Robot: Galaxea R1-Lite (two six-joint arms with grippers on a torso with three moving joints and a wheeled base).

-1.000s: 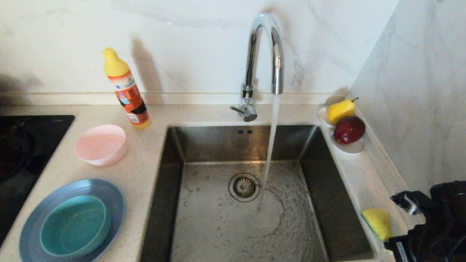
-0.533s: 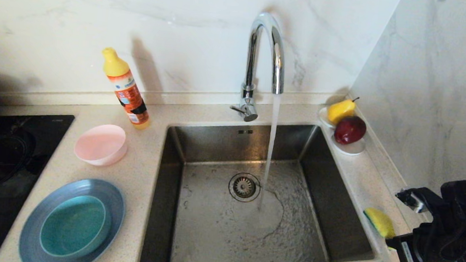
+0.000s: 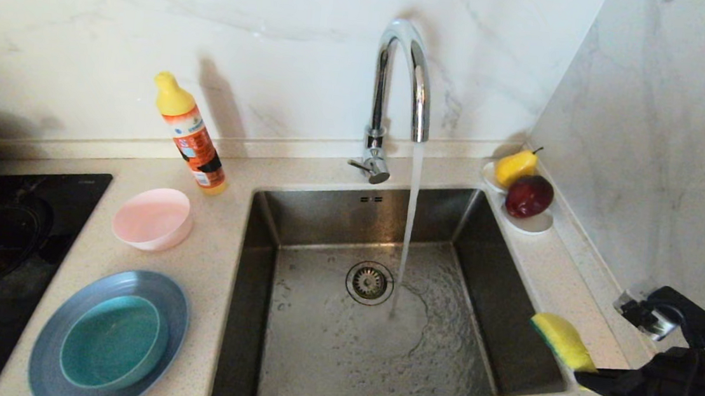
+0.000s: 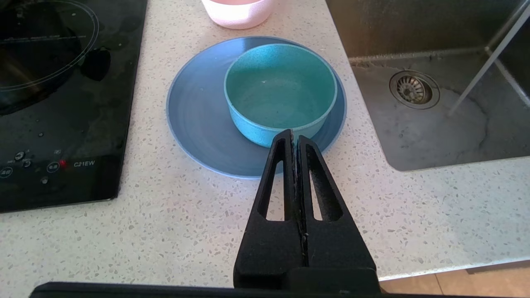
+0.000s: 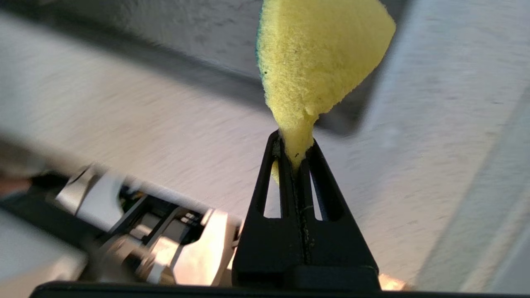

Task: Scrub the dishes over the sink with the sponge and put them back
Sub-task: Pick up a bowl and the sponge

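The right gripper [image 3: 581,373] is clenched on one end of the sponge [image 3: 562,341], which sticks out in the air over the sink's [image 3: 370,359] right rim, yellow face up; in the right wrist view the foam is pinched to a narrow neck between the fingers [image 5: 276,165]. The left gripper [image 4: 295,136] is pressed shut on nothing and hangs above the counter on the sink's left side, just short of the teal bowl [image 3: 113,341].

That bowl sits inside the plate [image 3: 64,316] left of the sink; the pink bowl [image 3: 153,217] stands apart behind them. None is over the sink yet. The tap [image 3: 400,87] runs, its stream landing beside the drain [image 3: 369,282].

The step in hand looks like bringing the sponge in over the sink. The grip is thin, perhaps only a corner, so scrubbing pressure could pull the foam free; press lightly, with the broad face flat on the dish. The left gripper must open before taking a dish, and the teal bowl should come off first.
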